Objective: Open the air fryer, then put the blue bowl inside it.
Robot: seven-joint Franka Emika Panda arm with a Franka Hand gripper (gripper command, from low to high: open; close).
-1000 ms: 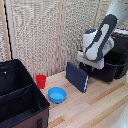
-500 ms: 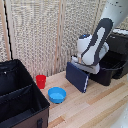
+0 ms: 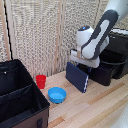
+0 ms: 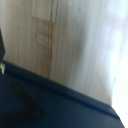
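The blue bowl (image 3: 57,94) sits upright on the wooden table, toward the exterior view's left of the arm and nearer the front. The glossy black air fryer (image 3: 118,47) stands at the exterior view's right, and its drawer basket (image 3: 106,70) looks pulled out. I cannot make out the handle. My gripper (image 3: 85,62) hangs between the drawer and the bowl, just behind a dark blue slab. It is well apart from the bowl. Its fingers are too blurred to read, and none show in the wrist view.
A dark blue flat slab (image 3: 77,77) leans upright in front of the gripper. A small red cup (image 3: 41,81) stands behind the bowl. A big black fabric case (image 3: 20,100) fills the exterior view's left. The wrist view shows pale wood (image 4: 75,40) and a dark edge (image 4: 45,105).
The arm has swung toward the exterior view's left and slightly up, away from the air fryer and behind the dark slab. The bowl and the cup have not moved.
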